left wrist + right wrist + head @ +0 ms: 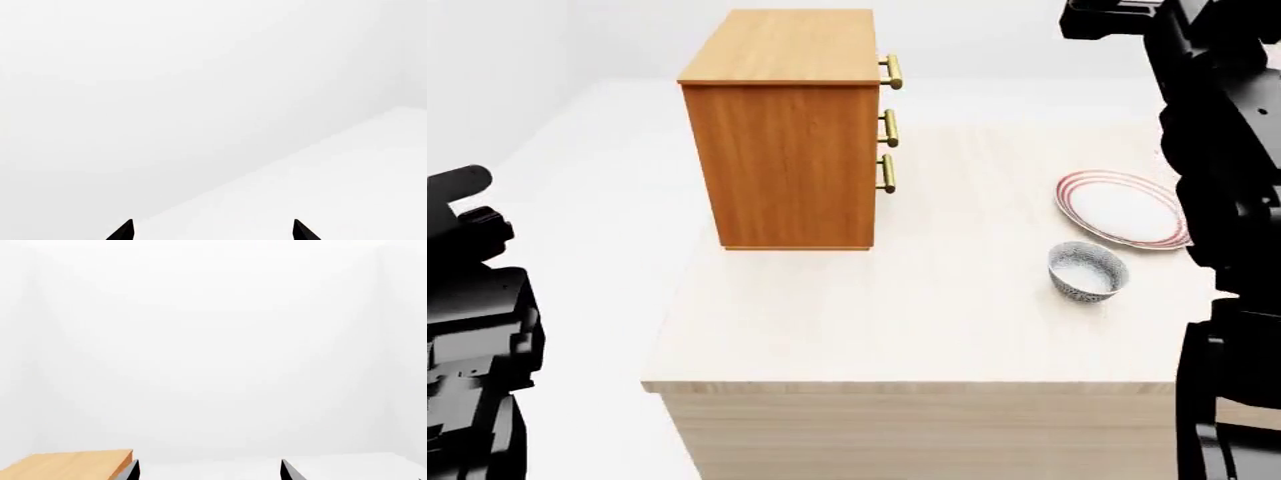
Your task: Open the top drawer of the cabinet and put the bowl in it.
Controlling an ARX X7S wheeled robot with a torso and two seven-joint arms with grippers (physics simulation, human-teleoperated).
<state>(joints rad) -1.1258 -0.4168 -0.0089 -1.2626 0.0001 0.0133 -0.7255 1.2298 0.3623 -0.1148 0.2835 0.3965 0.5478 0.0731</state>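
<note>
Facing right, the cabinet (781, 130) stands upright, drawers shut.

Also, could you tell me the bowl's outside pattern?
Grey-blue speckles on the bowl, white inside; head view.

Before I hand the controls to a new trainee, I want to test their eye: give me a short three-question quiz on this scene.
1. True or false: the top drawer is shut.
2. What lies nearer the cabinet: A) the plate, B) the bowl?
3. Fill in: the left gripper and the right gripper each stand ____, holding nothing.

Key: 1 true; 2 B; 3 open.
</note>
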